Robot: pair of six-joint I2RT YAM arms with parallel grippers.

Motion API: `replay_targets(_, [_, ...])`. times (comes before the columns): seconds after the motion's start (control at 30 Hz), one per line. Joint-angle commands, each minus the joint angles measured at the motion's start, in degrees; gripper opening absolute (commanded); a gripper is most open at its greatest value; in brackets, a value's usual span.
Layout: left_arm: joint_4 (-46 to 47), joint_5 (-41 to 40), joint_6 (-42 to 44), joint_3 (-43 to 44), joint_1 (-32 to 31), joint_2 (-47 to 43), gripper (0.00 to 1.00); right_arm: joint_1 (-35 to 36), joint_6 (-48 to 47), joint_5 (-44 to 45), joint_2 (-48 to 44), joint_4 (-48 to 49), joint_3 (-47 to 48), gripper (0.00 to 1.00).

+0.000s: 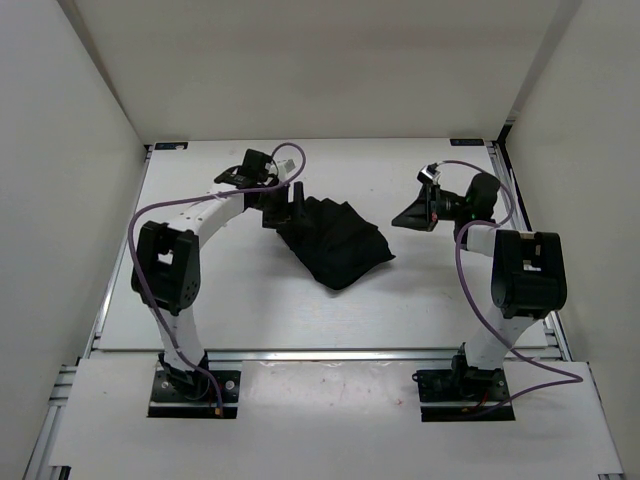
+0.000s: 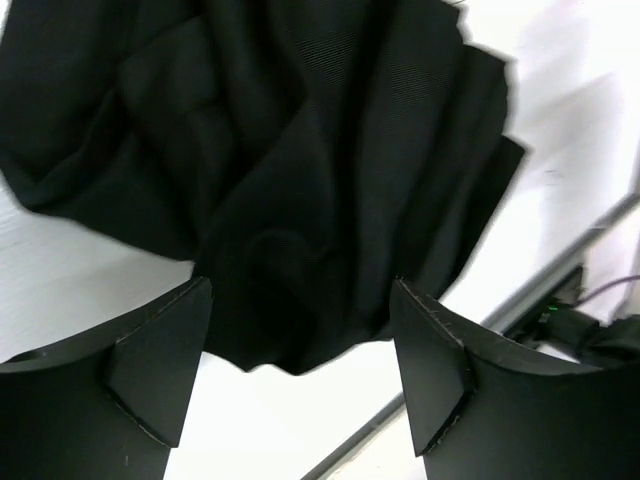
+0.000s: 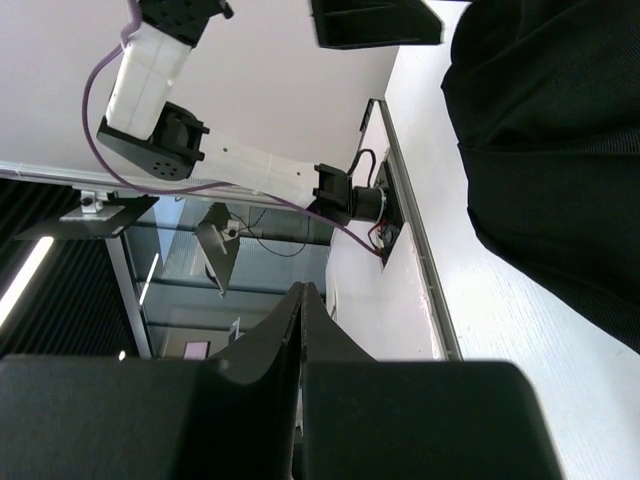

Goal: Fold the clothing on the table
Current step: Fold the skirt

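Left gripper (image 2: 300, 292) gaped wide above the clothing (image 1: 337, 247), hiding its far-left edge; right gripper (image 3: 301, 290) was pinched closed, empty.

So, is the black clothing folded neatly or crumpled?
Crumpled, not neatly folded: the clothing lies bunched on the table in an irregular shape, with deep wrinkles.

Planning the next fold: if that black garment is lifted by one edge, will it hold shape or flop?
Probably flops: the clothing lies bunched in soft wrinkles. Likely light, since its fabric looks thin. Pushed, it would likely bunch or slide on the smooth table.
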Motion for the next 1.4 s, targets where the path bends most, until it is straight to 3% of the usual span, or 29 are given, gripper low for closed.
replay_targets(0.0, [-3.05,-3.17,3.75,-0.82,0.78,-0.19,0.81,-0.68,-0.46,-10.64,-2.29,2.06,-0.56,0.01])
replay_targets(0.27, [-2.18,-5.21,2.79,-2.23,5.26,-1.07,0.83,-1.03,-0.63,-10.72,-2.11,1.71,-0.56,0.0])
replay_targets(0.37, [-0.94,-2.75,2.17,-2.5,5.71,-0.38,0.78,-1.12,-0.46,-10.55,-1.68,1.97,-0.56,0.0])
replay_targets(0.57, [0.64,-0.46,0.33,-3.02,4.04,2.0,0.59,-1.11,-0.81,-10.55,-1.23,1.53,0.4,0.0])
replay_targets(0.9, [5.47,1.65,-3.37,-4.95,4.04,2.0,0.57,-1.47,-0.81,-10.63,-1.06,1.27,-0.12,0.0])
replay_targets(0.93, [5.39,1.74,-3.45,-4.87,4.04,1.91,0.54,-1.38,-0.55,-10.46,-1.06,1.09,-0.56,0.01])
replay_targets(1.0, [5.91,2.0,-3.62,-5.3,4.04,1.83,0.37,-1.64,-0.9,-10.64,-1.14,1.18,0.14,0.0])
replay_targets(1.03, [6.18,1.57,-3.63,-5.48,4.04,1.65,0.22,-1.56,-0.81,-10.72,-1.14,0.66,-0.03,0.0])
replay_targets(1.1, [6.87,1.22,-4.24,-6.19,4.3,0.86,0.0,-1.55,-0.63,-10.81,-0.88,1.01,0.14,0.0])
replay_targets(1.37, [14.07,-4.31,-6.97,-12.59,5.0,-6.94,0.0,-1.73,-0.55,-10.54,-1.49,1.27,-0.65,0.0])
